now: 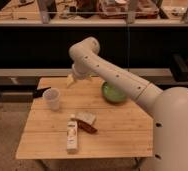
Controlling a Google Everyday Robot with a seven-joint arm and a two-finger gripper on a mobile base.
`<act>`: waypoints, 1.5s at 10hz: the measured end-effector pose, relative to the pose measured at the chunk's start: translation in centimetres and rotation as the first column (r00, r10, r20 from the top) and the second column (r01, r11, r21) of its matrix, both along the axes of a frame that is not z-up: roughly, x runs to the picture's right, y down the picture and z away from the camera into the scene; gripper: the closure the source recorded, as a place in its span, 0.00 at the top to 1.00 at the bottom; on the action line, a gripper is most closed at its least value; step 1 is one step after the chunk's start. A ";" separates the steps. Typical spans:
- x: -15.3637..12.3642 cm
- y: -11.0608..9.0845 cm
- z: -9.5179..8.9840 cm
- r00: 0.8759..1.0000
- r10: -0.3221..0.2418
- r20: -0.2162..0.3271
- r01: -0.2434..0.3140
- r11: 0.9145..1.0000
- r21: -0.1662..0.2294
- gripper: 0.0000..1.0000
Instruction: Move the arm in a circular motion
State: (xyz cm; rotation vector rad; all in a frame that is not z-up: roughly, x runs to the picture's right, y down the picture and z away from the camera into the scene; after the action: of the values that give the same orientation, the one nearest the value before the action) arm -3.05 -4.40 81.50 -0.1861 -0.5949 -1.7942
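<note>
Barely seen — claw point(72, 79) over the table point(118, 139)

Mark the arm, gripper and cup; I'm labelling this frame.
arm point(112, 74), camera view, middle of the white forearm.
gripper point(72, 79), camera view, pale tip under the wrist, right of cup.
cup point(51, 98), camera view, its side wall.

Glossy white arm point(118, 79) with small dark dots, pale cream gripper point(73, 80) at its tip above the far edge of the tan table point(122, 140) (plank-striped), green bowl point(113, 93), white cup point(52, 98), white carton point(73, 136) with red marks.
</note>
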 end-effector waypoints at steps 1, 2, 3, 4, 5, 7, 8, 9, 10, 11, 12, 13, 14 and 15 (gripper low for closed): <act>4.5 0.6 1.7 0.997 0.045 -0.068 -0.048 0.998 -0.045 0.80; 8.9 1.8 2.9 0.987 0.084 -0.135 -0.096 0.992 -0.084 0.80; 12.9 2.9 3.3 0.973 0.132 -0.190 -0.154 0.982 -0.108 0.80; 16.8 3.7 3.0 0.956 0.179 -0.232 -0.209 0.971 -0.111 0.80; 20.5 4.7 2.1 0.938 0.217 -0.270 -0.253 0.962 -0.104 0.80; 25.1 7.2 -0.2 0.918 0.236 -0.319 -0.280 0.955 -0.096 0.80; 26.3 8.9 -1.8 0.916 0.226 -0.331 -0.271 0.958 -0.096 0.80; 26.2 11.3 -4.2 0.926 0.193 -0.323 -0.236 0.967 -0.098 0.80; 24.4 12.8 -6.0 0.942 0.159 -0.295 -0.197 0.975 -0.102 0.80; 21.4 14.3 -7.9 0.961 0.118 -0.250 -0.149 0.983 -0.108 0.80; 16.5 16.4 -10.8 0.983 0.055 -0.176 -0.076 0.990 -0.115 0.80; 12.3 17.7 -12.9 0.994 0.006 -0.113 -0.019 0.993 -0.114 0.80; 8.1 19.0 -14.9 0.998 -0.043 -0.044 0.038 0.993 -0.108 0.80; 3.6 20.0 -17.0 0.996 -0.088 0.031 0.091 0.991 -0.099 0.80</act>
State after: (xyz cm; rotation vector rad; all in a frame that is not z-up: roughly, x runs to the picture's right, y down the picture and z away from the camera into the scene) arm 0.60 15.60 64.51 -0.2618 -0.7057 -1.8567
